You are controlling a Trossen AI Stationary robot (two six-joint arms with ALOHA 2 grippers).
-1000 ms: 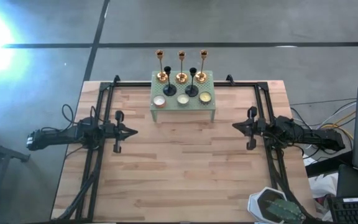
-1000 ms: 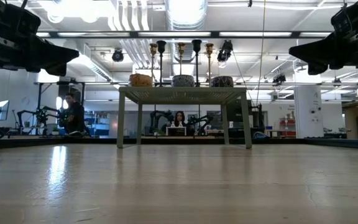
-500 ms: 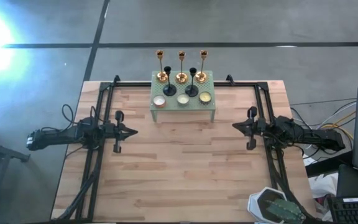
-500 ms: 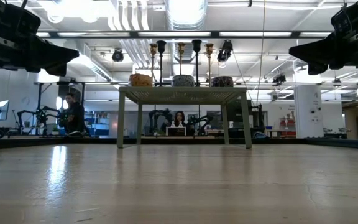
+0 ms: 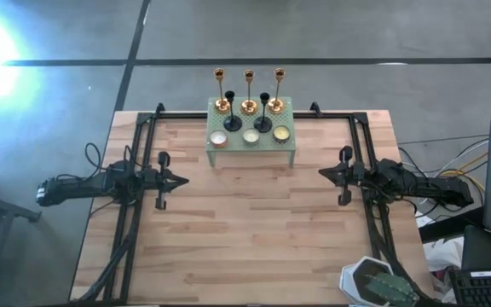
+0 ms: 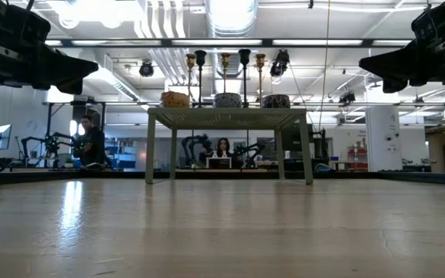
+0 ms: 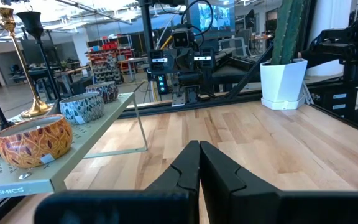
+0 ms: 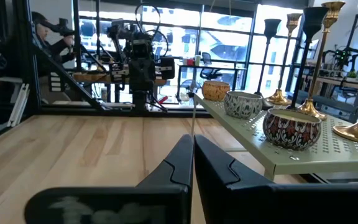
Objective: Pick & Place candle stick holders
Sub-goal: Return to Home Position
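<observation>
The green perforated stand (image 5: 254, 152) sits at the far middle of the wooden table (image 5: 245, 247). Three gold candle stick holders (image 5: 249, 106) line its far edge. Two black candle stick holders (image 5: 233, 124) stand just nearer, between them, and three scented candles (image 5: 251, 136) line its near edge. The left gripper (image 5: 180, 180) hovers at the left and the right gripper (image 5: 324, 174) at the right, both well apart from the stand, fingers pressed together and holding nothing
</observation>
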